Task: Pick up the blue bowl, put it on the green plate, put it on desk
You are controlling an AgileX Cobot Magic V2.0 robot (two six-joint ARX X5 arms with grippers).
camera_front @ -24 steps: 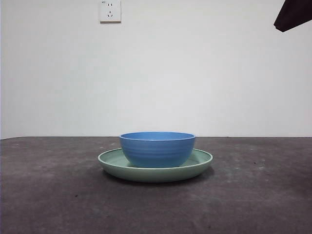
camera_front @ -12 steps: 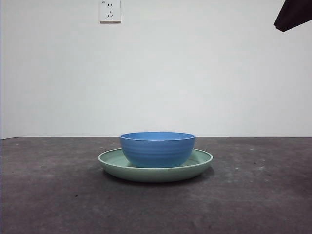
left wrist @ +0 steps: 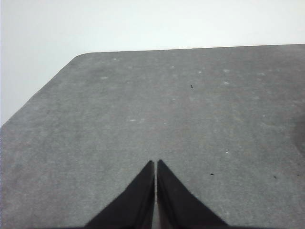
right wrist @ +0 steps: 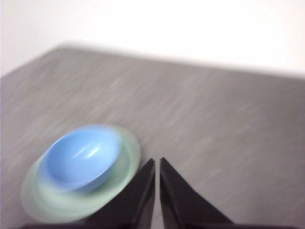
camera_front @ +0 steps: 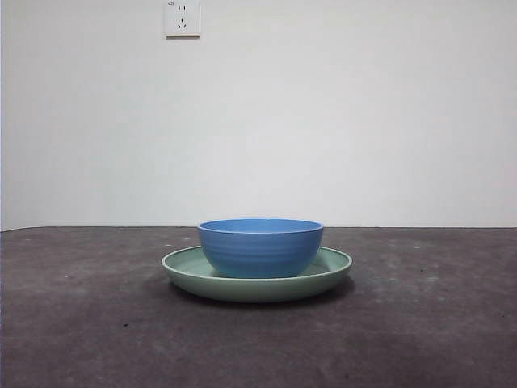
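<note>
The blue bowl [camera_front: 261, 246] stands upright in the middle of the green plate [camera_front: 184, 267], which rests on the desk [camera_front: 81, 323]. The right wrist view, blurred, shows the bowl [right wrist: 81, 156] on the plate [right wrist: 47, 200] off to one side of my right gripper [right wrist: 157, 163], which is shut, empty and well apart from them. My left gripper [left wrist: 156, 164] is shut and empty over bare desk [left wrist: 167, 105]. Neither gripper shows in the front view.
A white wall socket [camera_front: 182, 18] sits high on the back wall. The desk's far corner and side edge [left wrist: 71, 59] show in the left wrist view.
The black arm tip at the front view's top right corner has moved out of view. The bowl and plate have not moved.
</note>
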